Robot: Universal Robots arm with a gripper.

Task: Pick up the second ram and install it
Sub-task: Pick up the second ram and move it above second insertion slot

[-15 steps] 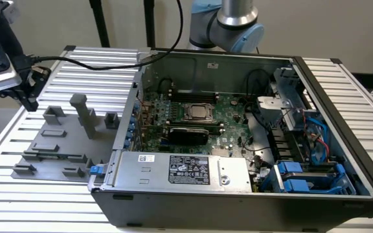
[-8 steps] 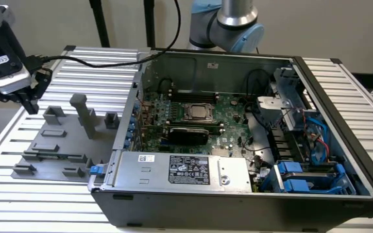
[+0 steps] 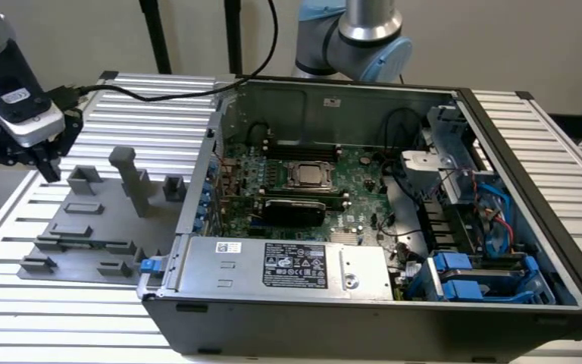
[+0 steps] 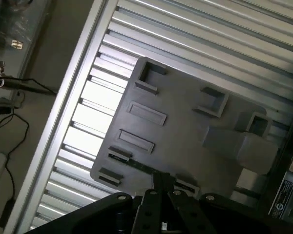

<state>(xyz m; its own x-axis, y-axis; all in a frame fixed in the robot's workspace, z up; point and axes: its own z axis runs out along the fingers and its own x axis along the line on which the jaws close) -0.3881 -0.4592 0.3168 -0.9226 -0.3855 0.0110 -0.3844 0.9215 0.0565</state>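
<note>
Second ram [image 4: 136, 165] stands on edge on the gray tray [image 4: 185, 117], seated between two small clips. The tray sits on the slatted bench [image 3: 69, 318], beside the open computer case [image 3: 321, 102]. End effector [image 3: 48, 171] hovers above the tray, clear of the ram. Its fingers are drawn together with nothing between them. The wrist points down, at the exterior view's left.

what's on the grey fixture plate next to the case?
Grey brackets and posts, and the second ram standing on edge along one side of the fixture plate. In the wrist view the gripper covers part of it.
</note>
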